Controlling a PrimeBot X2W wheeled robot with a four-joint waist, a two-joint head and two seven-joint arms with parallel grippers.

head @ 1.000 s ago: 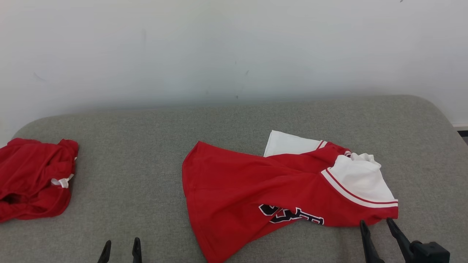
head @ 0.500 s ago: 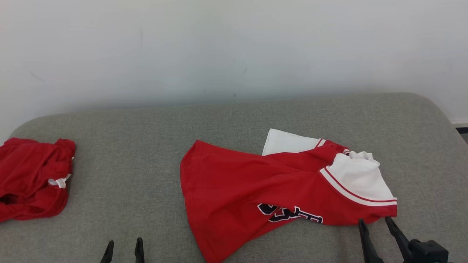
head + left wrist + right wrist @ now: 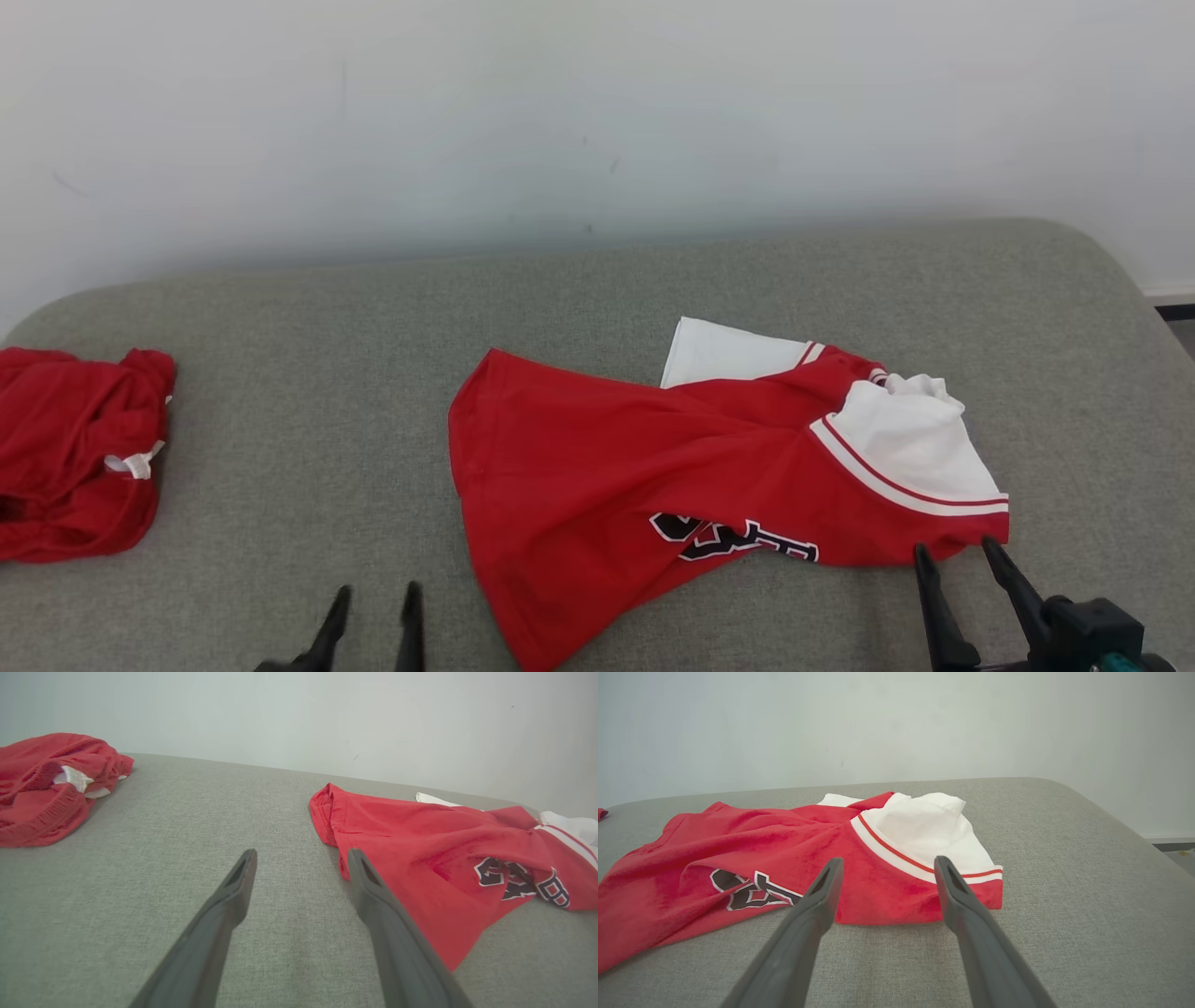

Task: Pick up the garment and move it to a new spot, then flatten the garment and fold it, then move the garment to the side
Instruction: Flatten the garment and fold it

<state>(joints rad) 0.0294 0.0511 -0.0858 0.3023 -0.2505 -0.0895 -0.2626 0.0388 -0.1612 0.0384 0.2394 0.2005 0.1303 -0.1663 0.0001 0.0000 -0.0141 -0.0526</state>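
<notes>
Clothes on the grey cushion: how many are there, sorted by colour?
red-and-white jersey: 1
crumpled red garment: 1
Total: 2

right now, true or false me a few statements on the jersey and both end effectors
1. The red jersey lies rumpled on the grey fabric surface. True.
2. The right end effector is shut on the jersey. False: it is open near the jersey's right corner, gripping nothing.
3. A second red garment lies bunched at the robot's left. True.
4. The left end effector holds that bunched garment. False: it is open and empty over bare surface beside the jersey.
</notes>
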